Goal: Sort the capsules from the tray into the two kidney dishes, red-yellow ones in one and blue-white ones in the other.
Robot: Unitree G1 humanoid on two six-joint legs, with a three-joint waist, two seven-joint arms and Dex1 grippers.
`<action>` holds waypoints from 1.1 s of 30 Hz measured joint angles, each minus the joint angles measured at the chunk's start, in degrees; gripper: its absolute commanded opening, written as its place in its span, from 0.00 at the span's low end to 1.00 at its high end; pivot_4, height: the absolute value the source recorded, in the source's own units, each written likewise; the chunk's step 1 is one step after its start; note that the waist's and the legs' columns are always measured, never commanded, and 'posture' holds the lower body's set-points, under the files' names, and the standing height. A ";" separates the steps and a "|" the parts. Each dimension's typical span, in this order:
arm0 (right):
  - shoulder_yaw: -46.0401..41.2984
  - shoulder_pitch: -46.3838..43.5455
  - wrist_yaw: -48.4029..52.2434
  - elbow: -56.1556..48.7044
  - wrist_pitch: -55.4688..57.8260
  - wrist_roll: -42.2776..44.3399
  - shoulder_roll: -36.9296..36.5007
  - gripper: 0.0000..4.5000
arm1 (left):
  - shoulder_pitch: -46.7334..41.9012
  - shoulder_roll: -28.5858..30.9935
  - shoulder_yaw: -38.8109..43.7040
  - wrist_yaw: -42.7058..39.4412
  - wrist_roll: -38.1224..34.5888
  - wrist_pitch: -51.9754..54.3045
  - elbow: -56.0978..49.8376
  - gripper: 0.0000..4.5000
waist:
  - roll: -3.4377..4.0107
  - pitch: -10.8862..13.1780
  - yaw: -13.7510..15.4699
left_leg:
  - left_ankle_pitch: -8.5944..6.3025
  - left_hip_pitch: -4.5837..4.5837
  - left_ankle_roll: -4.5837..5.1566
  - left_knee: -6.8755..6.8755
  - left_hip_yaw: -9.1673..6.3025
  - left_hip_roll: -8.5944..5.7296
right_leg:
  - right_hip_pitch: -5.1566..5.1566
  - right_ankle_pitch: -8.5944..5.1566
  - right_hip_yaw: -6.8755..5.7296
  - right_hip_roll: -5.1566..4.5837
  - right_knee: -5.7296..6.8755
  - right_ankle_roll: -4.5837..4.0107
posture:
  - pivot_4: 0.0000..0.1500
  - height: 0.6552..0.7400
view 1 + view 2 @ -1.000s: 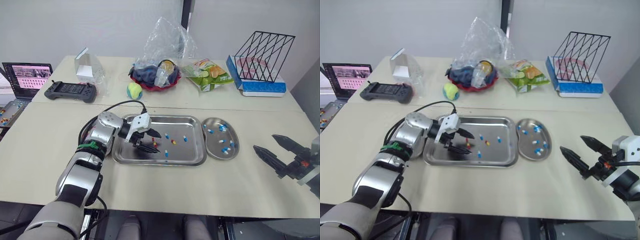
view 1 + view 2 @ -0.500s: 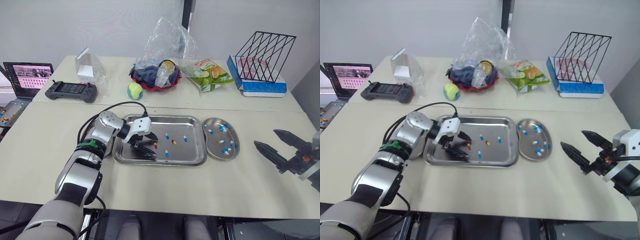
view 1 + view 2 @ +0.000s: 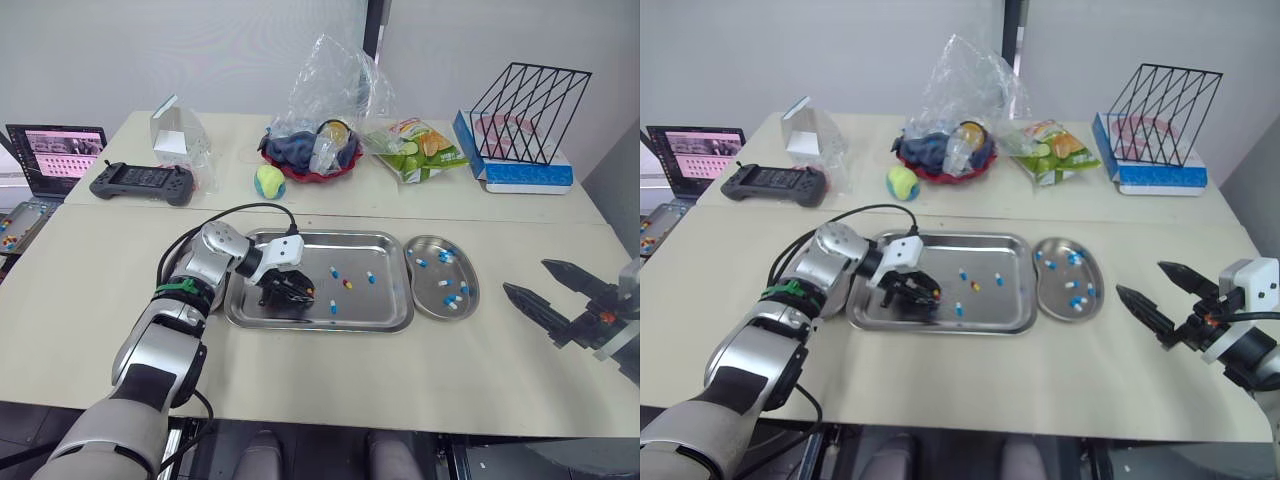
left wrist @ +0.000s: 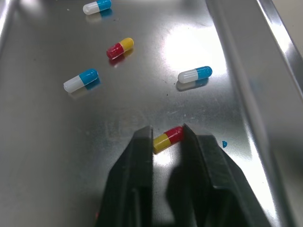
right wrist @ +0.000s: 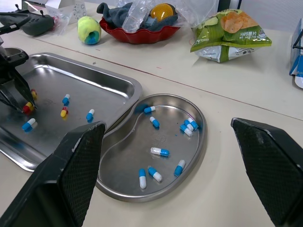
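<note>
Steel tray (image 3: 372, 302): we see it hold the red-yellow capsule (image 4: 168, 138), lying on its floor.
Left gripper (image 3: 296, 293): tips pinching that capsule's two ends.
Right gripper (image 3: 1139, 278): spread wide, right of the kidney dish (image 5: 124, 165), apart from it.

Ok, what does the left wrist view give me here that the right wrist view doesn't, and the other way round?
Left wrist view: the left gripper closed on a red-yellow capsule lying on the tray floor. Right wrist view: the kidney dish holding blue-white capsules, the red bowl, the snack bag, and the open right gripper. Both: the tray with loose capsules of both colours.
</note>
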 measured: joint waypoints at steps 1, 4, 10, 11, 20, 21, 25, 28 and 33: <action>0.02 -0.02 0.05 0.00 0.00 0.00 -0.09 1.00 | -0.04 -0.05 0.00 0.02 0.07 0.15 0.00 0.01 | 0.00 0.00 0.00 | 0.00 0.00 0.00 0.00 0.00 0.00 | 0.00 0.00 0.00 0.00 0.00 0.00 | 1.00 0.98; 0.03 -0.30 0.25 0.00 0.00 0.00 -0.54 1.00 | -0.22 -0.17 0.01 -0.08 0.07 1.10 0.00 0.01 | 0.00 0.00 0.01 | 0.00 0.00 0.00 0.00 0.00 0.00 | 0.00 0.00 0.00 0.00 0.00 0.00 | 1.00 0.98; 0.34 -1.13 0.30 0.09 0.01 -0.02 -0.55 1.00 | -0.24 -0.22 0.15 -0.36 -0.42 2.64 -0.01 0.01 | 0.00 0.00 0.00 | 0.00 0.00 0.00 0.00 0.00 0.00 | 0.00 0.00 0.00 0.00 0.00 0.00 | 1.00 0.98; 0.45 -1.26 0.30 0.10 0.01 -0.03 -0.55 1.00 | -0.24 -0.22 0.21 -0.37 -0.53 3.13 -0.02 0.01 | 0.00 0.00 0.00 | 0.00 0.00 0.00 0.00 0.00 0.00 | 0.00 0.00 0.00 0.00 0.00 0.00 | 1.00 0.98; 1.91 -2.55 0.35 0.71 0.01 -0.08 -0.55 1.00 | -0.35 2.21 3.57 -3.46 -3.86 11.15 -4.37 0.07 | -0.01 0.01 -0.10 | 0.00 -0.01 0.00 0.00 -0.01 0.00 | -0.01 0.00 -0.01 0.00 0.03 0.00 | 1.00 0.98; 2.02 -2.59 0.36 0.88 0.01 -0.09 -0.55 1.00 | -0.40 3.35 4.44 -4.15 -5.07 13.35 -5.93 0.13 | -0.01 0.01 -0.13 | 0.00 -0.01 0.00 0.00 -0.01 0.00 | -0.02 0.00 -0.01 0.00 0.04 0.00 | 1.00 0.98; 2.33 -3.00 0.39 1.27 0.01 -0.09 -0.57 1.00 | -0.07 9.13 5.18 -5.76 -9.25 19.55 -13.65 0.41 | 0.01 0.01 -0.39 | 0.00 -0.01 0.00 0.00 -0.02 0.00 | -0.04 -0.02 0.01 0.00 0.07 0.01 | 1.00 0.98; 2.96 -3.69 0.48 1.55 0.01 -0.12 -0.61 1.00 | 3.19 13.86 6.10 -5.95 -10.68 21.65 -20.33 0.63 | 0.10 -0.04 -0.56 | -0.01 0.06 0.01 -0.02 -0.02 0.00 | -0.03 -0.03 0.04 0.00 0.07 0.02 | 1.00 0.98; 5.30 -6.38 0.76 3.43 0.01 -0.64 -1.24 1.00 | 13.33 15.45 5.17 -3.78 -10.92 24.51 -28.38 0.63 | 0.14 -0.04 0.19 | 0.01 -0.11 -0.01 0.08 -0.03 0.00 | 0.00 -0.04 0.05 0.01 0.06 0.03 | 1.00 0.98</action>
